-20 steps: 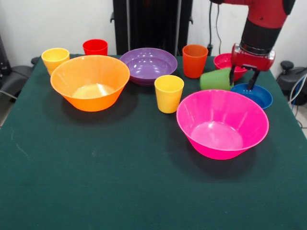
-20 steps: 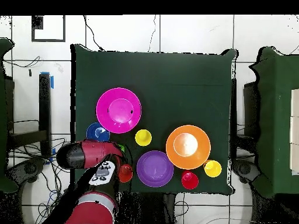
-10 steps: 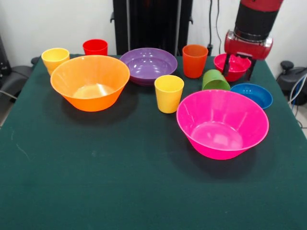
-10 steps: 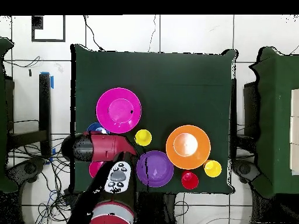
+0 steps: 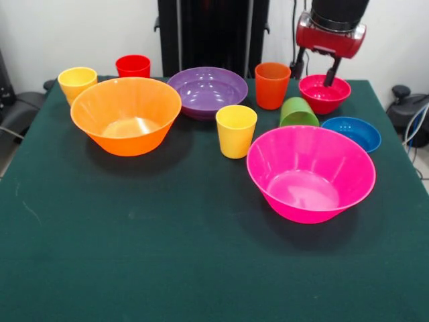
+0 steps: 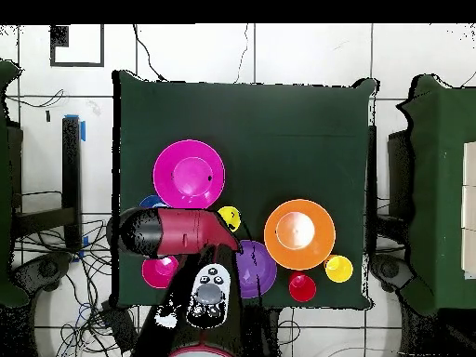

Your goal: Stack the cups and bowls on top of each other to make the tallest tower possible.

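Observation:
My gripper [image 5: 315,66] is open and empty, raised over the green cup's area, in front of the small crimson bowl [image 5: 324,94] at the back right. The green cup [image 5: 298,113] lies tipped over on the cloth between the orange cup [image 5: 272,84] and the hot pink bowl [image 5: 310,172]. The small blue bowl [image 5: 352,132] sits right of the green cup. A yellow cup [image 5: 236,130] stands mid-table. The purple bowl [image 5: 207,90], the large orange bowl [image 5: 126,114], a second yellow cup [image 5: 76,83] and the red cup [image 5: 133,66] are to the left. In the overhead view my arm [image 6: 177,232] hides the gripper and the green cup.
The dark green tablecloth [image 5: 167,255] covers the table. In the overhead view the pink bowl [image 6: 190,176] and orange bowl [image 6: 298,233] show in full. The robot's black pedestal [image 5: 213,33] stands behind the purple bowl.
My gripper moved away from the green cup, which now lies on the cloth. The gripper then rose and moved to the left.

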